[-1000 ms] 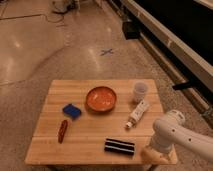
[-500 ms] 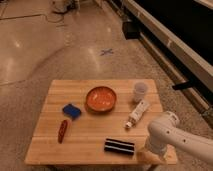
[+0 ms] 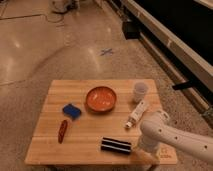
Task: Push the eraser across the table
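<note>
The eraser (image 3: 116,145), a long black block with thin white stripes, lies near the front edge of the light wooden table (image 3: 90,130), right of centre. My white arm comes in from the lower right. The gripper (image 3: 141,151) is low at the table's front right, just right of the eraser's right end, mostly hidden behind the arm's wrist.
An orange bowl (image 3: 101,98) sits mid-table. A blue sponge-like block (image 3: 71,110) and a reddish-brown stick-like object (image 3: 62,130) lie at the left. A white marker (image 3: 137,114) and a white cup (image 3: 140,91) are at the right. A logo mark (image 3: 165,152) is at the front right corner.
My arm has moved left, bringing the gripper closer to the eraser's right end. The eraser has moved slightly left; the other objects have not visibly moved.
</note>
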